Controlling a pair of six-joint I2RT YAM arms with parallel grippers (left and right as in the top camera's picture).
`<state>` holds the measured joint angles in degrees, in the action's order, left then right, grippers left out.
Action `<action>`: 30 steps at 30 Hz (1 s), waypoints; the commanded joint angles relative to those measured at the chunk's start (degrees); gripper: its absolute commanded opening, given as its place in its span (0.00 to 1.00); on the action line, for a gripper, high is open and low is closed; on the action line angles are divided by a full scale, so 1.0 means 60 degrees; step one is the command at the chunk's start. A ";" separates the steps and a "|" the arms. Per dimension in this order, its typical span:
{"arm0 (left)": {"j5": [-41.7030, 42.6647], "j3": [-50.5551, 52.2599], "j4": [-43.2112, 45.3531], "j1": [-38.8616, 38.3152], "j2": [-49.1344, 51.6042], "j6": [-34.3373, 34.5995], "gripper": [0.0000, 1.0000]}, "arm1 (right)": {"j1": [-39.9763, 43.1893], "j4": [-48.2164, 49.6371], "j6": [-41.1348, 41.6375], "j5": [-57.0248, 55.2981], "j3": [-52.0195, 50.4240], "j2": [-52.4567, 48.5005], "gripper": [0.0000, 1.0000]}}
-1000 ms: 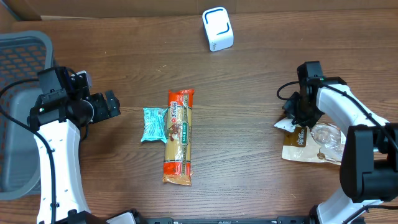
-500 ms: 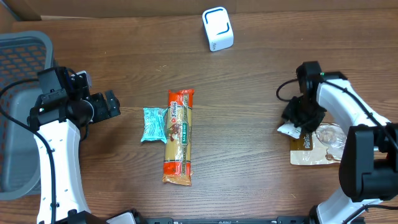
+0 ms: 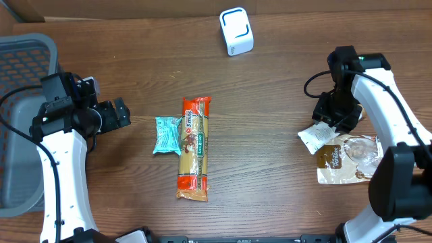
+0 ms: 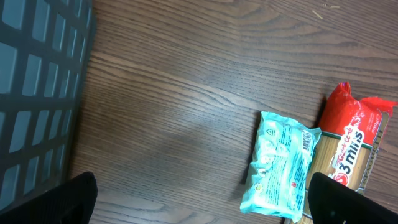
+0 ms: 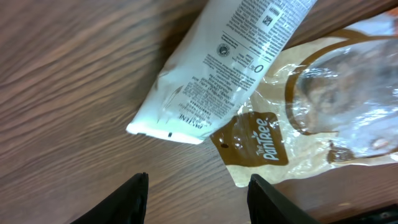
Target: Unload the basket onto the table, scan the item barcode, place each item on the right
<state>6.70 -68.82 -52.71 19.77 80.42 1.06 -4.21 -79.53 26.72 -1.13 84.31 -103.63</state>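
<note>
Here the right gripper (image 5: 196, 199) hung at the right side of the overhead frame, its fingers parted with nothing between them, just above a white packet (image 5: 217, 68). That packet lay flat on the wooden table (image 3: 270, 169), printed side up, its end overlapping the corner of a brown Pantree pouch (image 5: 298, 112) toward the lower right. The white scanner (image 3: 236, 31) stood at the top centre, well apart from both. The left gripper (image 4: 205, 199) was spread wide and empty at the left, beside a grey basket (image 3: 20, 115). Near the middle lay a teal packet (image 4: 280, 165) touching a long spaghetti pack (image 3: 194, 148) on its right.
</note>
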 commanded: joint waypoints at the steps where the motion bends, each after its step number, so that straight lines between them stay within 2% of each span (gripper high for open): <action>1: 0.0066 -0.0055 0.0025 -0.0015 -0.0011 -0.0178 1.00 | -0.0452 -0.0098 -0.0211 -0.0350 0.0197 0.1548 0.52; 5: 0.0066 -0.0055 0.0022 -0.0015 -0.0011 -0.0178 1.00 | -0.0761 -0.0455 0.0696 -0.0922 -0.0215 0.2798 0.52; 10: 0.0066 -0.0055 0.0025 -0.0011 -0.0011 -0.0178 1.00 | -0.0692 -0.0091 0.1322 -0.0900 -0.1694 0.3759 0.52; 13: 0.0066 -0.0055 0.0025 -0.0011 -0.0011 -0.0178 0.99 | -0.1009 0.0583 0.0317 0.0506 -0.2408 0.3887 0.53; 16: 0.0066 -0.0055 0.0025 -0.0015 -0.0011 -0.0178 0.99 | -0.1643 0.1410 -0.0419 0.1902 -0.2692 0.3741 0.64; 17: 0.0066 -0.0055 0.0025 -0.0015 -0.0011 -0.0178 1.00 | -0.2025 0.1803 -0.0470 0.2240 -0.2692 0.3603 0.70; 21: 0.0066 -0.0055 0.0025 -0.0015 -0.0011 -0.0178 1.00 | -0.3337 0.3563 -0.0466 0.3289 -0.2677 0.2903 0.87; 26: 0.0066 -0.0055 0.0025 -0.0011 -0.0011 -0.0178 1.00 | -0.4441 0.5872 -0.0470 0.4459 -0.2539 0.1173 0.90; 30: 0.0066 -0.0055 0.0025 -0.0015 -0.0011 -0.0178 1.00 | -0.5096 0.6298 -0.0561 0.4557 -0.1534 -0.0594 0.93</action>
<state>6.70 -68.82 -52.71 19.77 80.42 1.06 -32.21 -42.39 24.27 22.59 70.30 -100.55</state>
